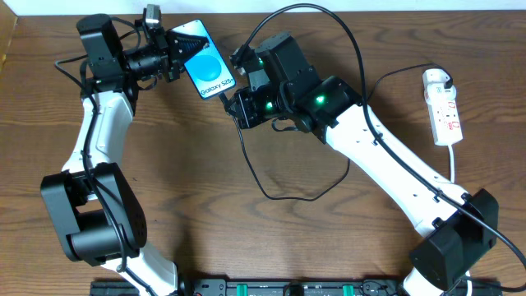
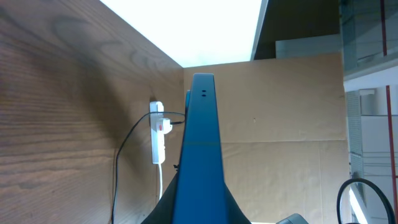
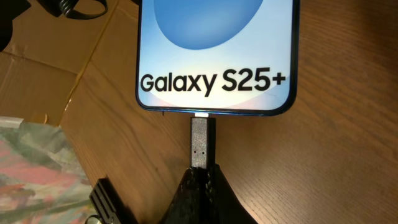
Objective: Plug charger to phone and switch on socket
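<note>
**Charger plug at the phone's port, both grippers clenched**

The Galaxy S25+ phone (image 1: 207,64) sits at the far side of the wooden table (image 1: 246,247), left of centre, with its blue screen facing up. The left gripper (image 1: 174,51) grasps it at its far-left end, and the left wrist view shows the phone edge-on, lifted off the wood. The charger (image 3: 203,142) has its small black plug tip touching the middle of the phone's near edge, under the "Galaxy S25+" text; whether it is fully seated cannot be told. The right gripper (image 3: 203,180) is clenched on the plug body just behind the tip. The black cable loops over the table nearer than this gripper. The power strip (image 1: 445,111) lies well apart at the right edge, with a white adapter (image 1: 436,80) on its far end.
</note>
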Robot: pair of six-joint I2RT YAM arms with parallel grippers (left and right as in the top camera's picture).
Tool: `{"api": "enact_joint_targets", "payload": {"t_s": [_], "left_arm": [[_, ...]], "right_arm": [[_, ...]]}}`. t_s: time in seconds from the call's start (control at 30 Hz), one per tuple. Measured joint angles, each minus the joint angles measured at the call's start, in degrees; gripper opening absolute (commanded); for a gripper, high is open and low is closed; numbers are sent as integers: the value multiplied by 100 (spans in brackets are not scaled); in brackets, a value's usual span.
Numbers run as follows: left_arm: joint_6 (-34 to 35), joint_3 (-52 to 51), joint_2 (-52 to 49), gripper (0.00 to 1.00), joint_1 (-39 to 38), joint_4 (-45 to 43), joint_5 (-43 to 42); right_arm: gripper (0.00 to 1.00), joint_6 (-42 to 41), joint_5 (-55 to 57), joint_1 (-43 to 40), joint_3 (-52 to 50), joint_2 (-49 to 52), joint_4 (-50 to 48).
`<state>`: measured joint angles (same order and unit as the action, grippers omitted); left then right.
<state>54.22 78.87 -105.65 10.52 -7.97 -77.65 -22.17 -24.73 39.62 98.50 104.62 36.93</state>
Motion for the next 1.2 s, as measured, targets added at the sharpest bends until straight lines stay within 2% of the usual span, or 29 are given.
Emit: {"api": "enact_joint_targets", "payload": {"t_s": [0.13, 0.27, 0.77, 1.03, 1.2], "left_arm": [[0, 0, 0, 7, 0, 0, -2], [-2, 0, 0, 7, -4, 2, -33], [-120, 0, 0, 7, -94, 33, -267], [-754, -79, 0, 7, -96, 756, -326], [-1342, -264, 0, 7, -116, 1381, -323]], "right_arm": [[2, 0, 2, 0, 0, 0, 7], [13, -4, 13, 0, 0, 0, 74], [40, 24, -22, -157, 0, -26, 459], [50, 155, -31, -763, 0, -411, 905], [51, 262, -9, -1165, 2, -654, 1110]]}}
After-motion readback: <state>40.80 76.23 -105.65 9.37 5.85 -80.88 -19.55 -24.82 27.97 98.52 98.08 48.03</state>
